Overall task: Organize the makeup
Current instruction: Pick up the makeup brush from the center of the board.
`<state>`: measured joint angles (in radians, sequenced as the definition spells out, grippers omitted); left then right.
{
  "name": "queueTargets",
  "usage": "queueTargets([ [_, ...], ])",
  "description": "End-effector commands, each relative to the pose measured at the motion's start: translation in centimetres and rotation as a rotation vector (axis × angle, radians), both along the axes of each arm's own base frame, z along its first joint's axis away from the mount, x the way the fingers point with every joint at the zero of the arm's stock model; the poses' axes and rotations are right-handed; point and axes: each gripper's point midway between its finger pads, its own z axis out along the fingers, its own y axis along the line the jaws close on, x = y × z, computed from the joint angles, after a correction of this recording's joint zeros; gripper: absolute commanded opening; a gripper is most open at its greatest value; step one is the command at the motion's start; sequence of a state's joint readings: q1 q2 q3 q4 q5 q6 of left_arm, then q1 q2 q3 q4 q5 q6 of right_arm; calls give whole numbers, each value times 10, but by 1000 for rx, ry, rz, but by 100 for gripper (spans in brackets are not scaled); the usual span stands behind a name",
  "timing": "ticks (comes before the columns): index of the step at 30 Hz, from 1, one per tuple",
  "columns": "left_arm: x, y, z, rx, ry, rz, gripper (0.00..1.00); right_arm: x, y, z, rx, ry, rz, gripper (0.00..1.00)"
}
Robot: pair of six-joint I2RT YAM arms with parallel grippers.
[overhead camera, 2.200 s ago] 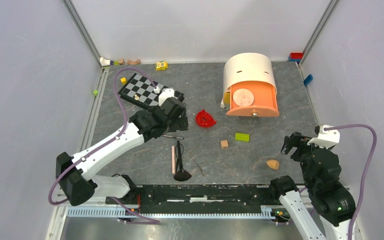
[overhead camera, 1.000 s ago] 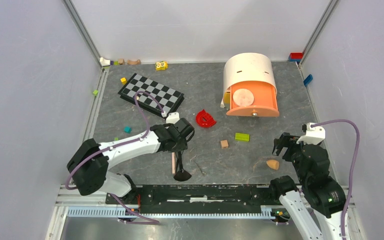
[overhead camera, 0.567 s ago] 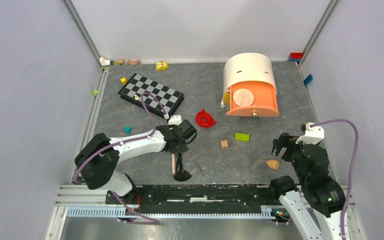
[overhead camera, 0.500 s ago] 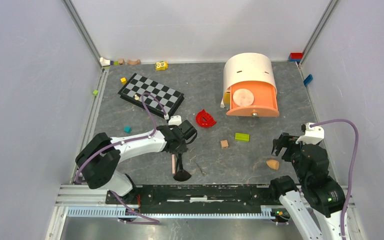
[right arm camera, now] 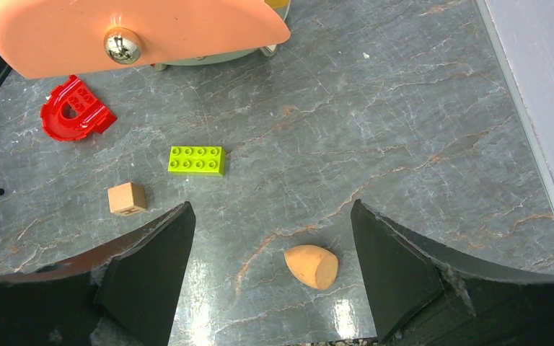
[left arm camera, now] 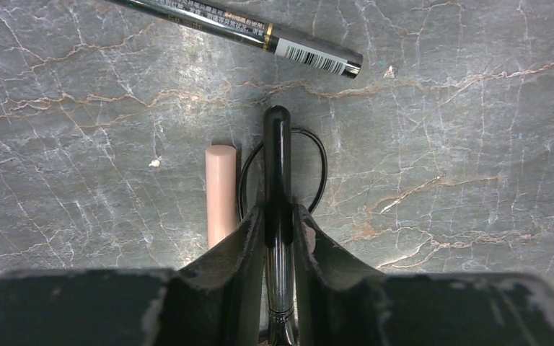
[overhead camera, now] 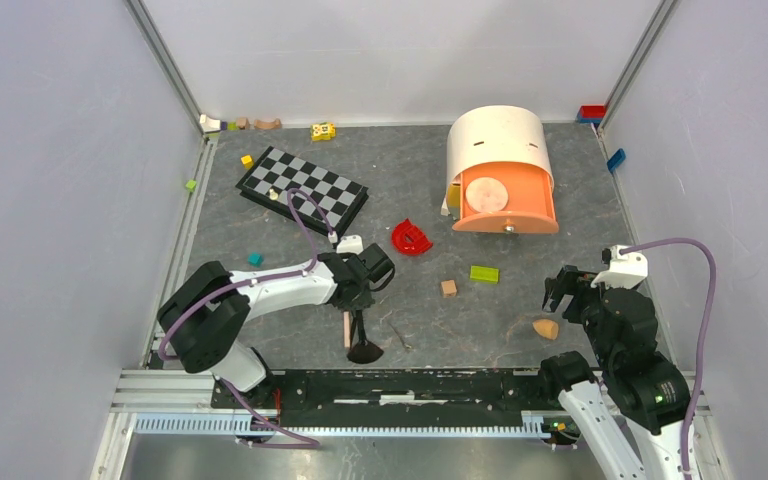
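Black-handled brush lies flat on the table, handle pointing away from the arm bases, bristle head just short of the black rail at the near edge. Little room behind it. Left gripper clenched on the handle, a finger pressed to each side. Pink stick parallel, just beside the left finger. Thin black cord loop curls under the handle. Black-gold tube lies slantwise beyond the handle tip, apart from it.

Orange teardrop sponge sits alone near the right front, bare stone all round. Right gripper spread wide above it, not touching. Green brick and wooden block well to its left.

2.2 s back the left arm was over the chessboard; now drawn in to the brush. Right arm slightly nearer the sponge. No item has moved
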<state>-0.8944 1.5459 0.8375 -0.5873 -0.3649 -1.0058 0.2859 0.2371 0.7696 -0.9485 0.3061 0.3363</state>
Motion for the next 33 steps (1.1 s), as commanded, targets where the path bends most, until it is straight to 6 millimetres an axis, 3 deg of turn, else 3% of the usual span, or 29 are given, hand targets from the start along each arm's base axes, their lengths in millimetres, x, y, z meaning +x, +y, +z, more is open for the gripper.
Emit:
queueTargets([
  [1,6,-1,-2,-3,-32,37,25,4,4,4,17,-23,11,87],
  [5,6,0,6,-10,-45,39,16,3,3,5,16,-26,10,87],
  [9,11,1,29,-26,-88,37,6,2,3,7,18,-32,7,87],
  [11,16,1,46,-33,-122,32,2,2,2,8,20,-35,5,87],
  [19,43,-8,125,-62,-291,-40,2,0,-1,13,19,-51,-7,87],
  [28,85,-62,247,-167,-529,-280,2,-6,-12,39,-3,-120,-44,87],
  [31,86,-85,277,-258,-566,-352,2,0,3,54,9,-177,45,87],
  [33,82,-100,291,-330,-565,-394,2,4,25,66,34,-222,168,87],
])
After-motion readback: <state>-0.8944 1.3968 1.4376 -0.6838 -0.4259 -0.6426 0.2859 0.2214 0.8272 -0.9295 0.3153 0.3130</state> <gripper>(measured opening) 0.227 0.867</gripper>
